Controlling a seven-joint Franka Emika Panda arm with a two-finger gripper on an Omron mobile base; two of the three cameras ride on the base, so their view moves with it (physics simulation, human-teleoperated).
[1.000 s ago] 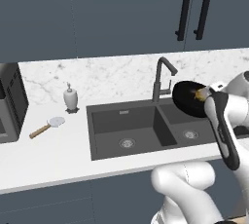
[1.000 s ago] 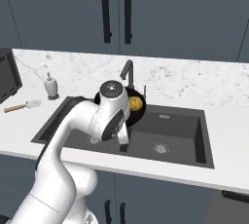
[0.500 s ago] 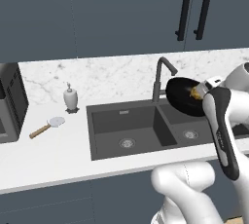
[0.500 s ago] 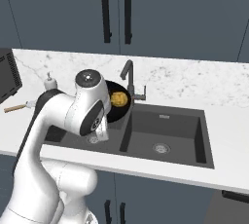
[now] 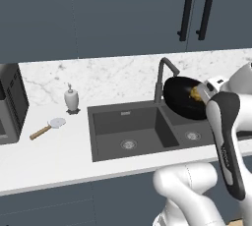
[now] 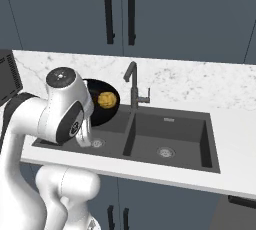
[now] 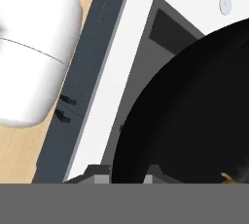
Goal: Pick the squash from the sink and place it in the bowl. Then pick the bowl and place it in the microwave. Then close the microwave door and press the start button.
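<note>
Over the sink (image 5: 133,131), beside the faucet (image 5: 162,75), the bowl (image 5: 183,97) hangs tilted, squash (image 6: 105,99) inside, tool (image 7: 127,175) clamping its rim.

Rendered pictures, evenly and softly lit, no glare. Shading deepest inside the sink (image 5: 133,131) basins; the bowl (image 7: 194,116) above it reads flat black. Edges slightly soft, undistorted.

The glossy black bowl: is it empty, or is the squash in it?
Not empty. The round, glossy black bowl, lifted above the dark grey sink, holds the small yellow-orange squash, seen inside its rim in both base views.
</note>
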